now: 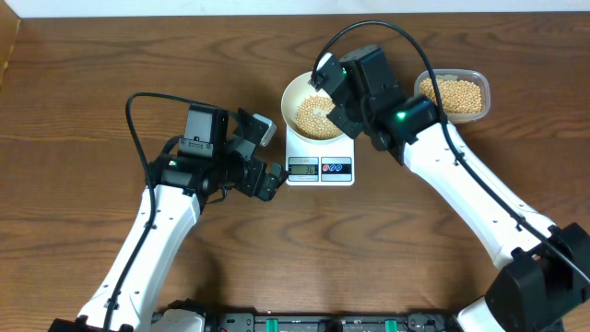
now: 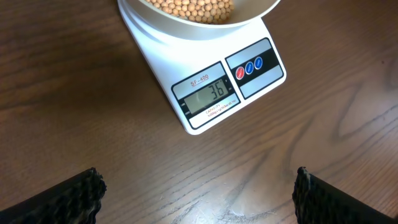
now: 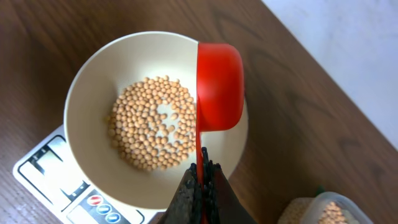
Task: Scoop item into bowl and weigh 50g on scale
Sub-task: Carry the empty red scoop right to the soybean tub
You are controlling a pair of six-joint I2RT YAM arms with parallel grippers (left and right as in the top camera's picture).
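Writing: we read "SF-400" above the display, which shows 36; the finer print below is too small for us.
Scale: on the tabletop, carrying the bowl.
Beans: a shallow heap in the bowl.
Right gripper: closed on the handle of the red scoop, which is over the bowl's edge.
Left gripper: spread wide, empty, near the scale's display edge, apart.
Room: we see bare tabletop left of the scale; a tub of beans stands near the bowl.

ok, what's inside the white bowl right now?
A loose pile of soybean-like beans lies on the floor of the bowl. The red scoop, held by the right gripper, hangs over one side and hides the inside beneath it.
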